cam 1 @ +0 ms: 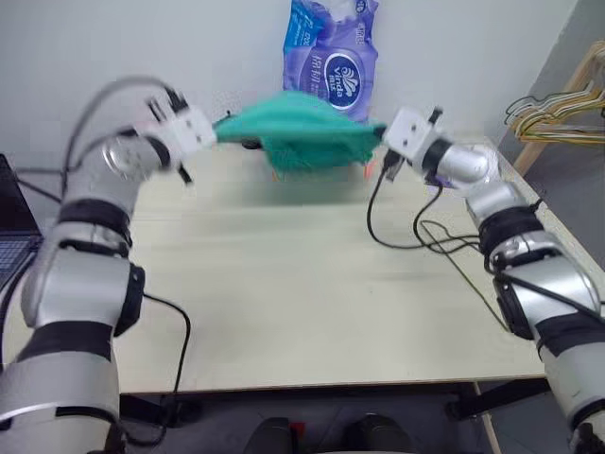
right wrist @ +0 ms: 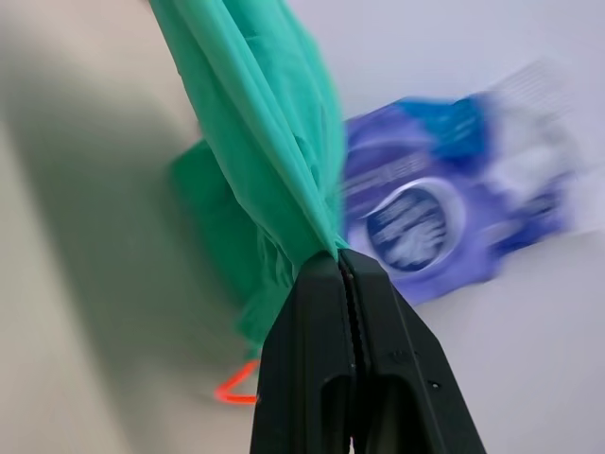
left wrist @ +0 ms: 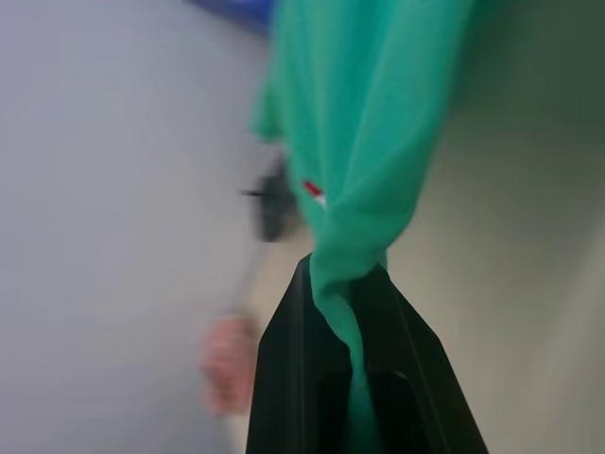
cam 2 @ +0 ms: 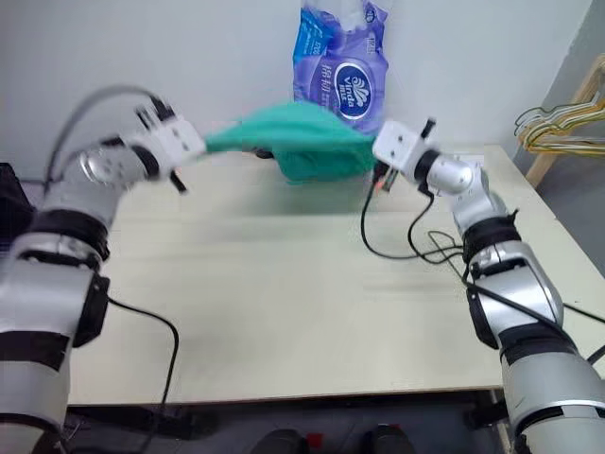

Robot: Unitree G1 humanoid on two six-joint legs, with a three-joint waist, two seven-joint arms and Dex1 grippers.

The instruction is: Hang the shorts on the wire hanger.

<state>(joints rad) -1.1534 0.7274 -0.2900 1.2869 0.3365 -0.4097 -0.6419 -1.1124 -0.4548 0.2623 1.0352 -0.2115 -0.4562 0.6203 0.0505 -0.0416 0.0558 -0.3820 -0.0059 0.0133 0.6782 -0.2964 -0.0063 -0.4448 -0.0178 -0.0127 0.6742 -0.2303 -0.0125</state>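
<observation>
The teal-green shorts hang stretched between my two grippers, lifted over the far side of the table. My left gripper is shut on their left end, and the left wrist view shows the fabric pinched between the black fingers. My right gripper is shut on the right end, its fingers pressed together on the cloth. A loop of orange drawstring dangles below the shorts. The wire hanger is hidden or out of view. A small dark blurred thing sits under the shorts, and I cannot tell what it is.
A purple tissue pack leans on the wall behind the shorts. A bunch of yellow and pale hangers hangs at the far right. Black cables trail over the right of the table. A laptop corner lies at left. A pink blur lies near the wall.
</observation>
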